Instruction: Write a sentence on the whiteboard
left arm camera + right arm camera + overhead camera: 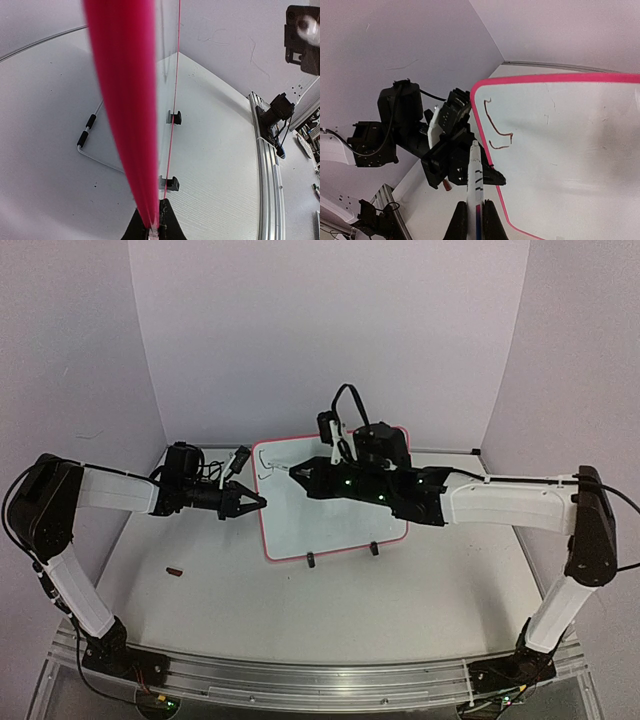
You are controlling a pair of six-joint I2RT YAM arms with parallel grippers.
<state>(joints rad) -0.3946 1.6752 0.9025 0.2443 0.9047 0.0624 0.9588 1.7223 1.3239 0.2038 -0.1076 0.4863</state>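
Spanning the middle of the table (400,590), the whiteboard (325,525) is seen standing upright, turned at an angle, its two black clips (310,560) along the lower long edge. Its left pink border is pinched by the left tool (248,502), whose fingers are closed narrow on the rim (the left wrist view shows the pink edge running straight into them). The right tool (474,220) is clamped on a marker (474,175), which is angled toward the board's upper left corner. Whether the tip is touching the surface cannot be told.

Of the sentence (491,119), only a few thin dark strokes are written near that corner, so the task is judged to be barely begun. A small dark-red piece (175,570) (perhaps a cap) lies on the table, well apart from the board.

For the writing step, light and even pressure should be kept on the tip, and each letter should be formed small, since much text must fit. The line should be carried parallel to the top border. The left grip should be held firm so the board is not dragged by the strokes.
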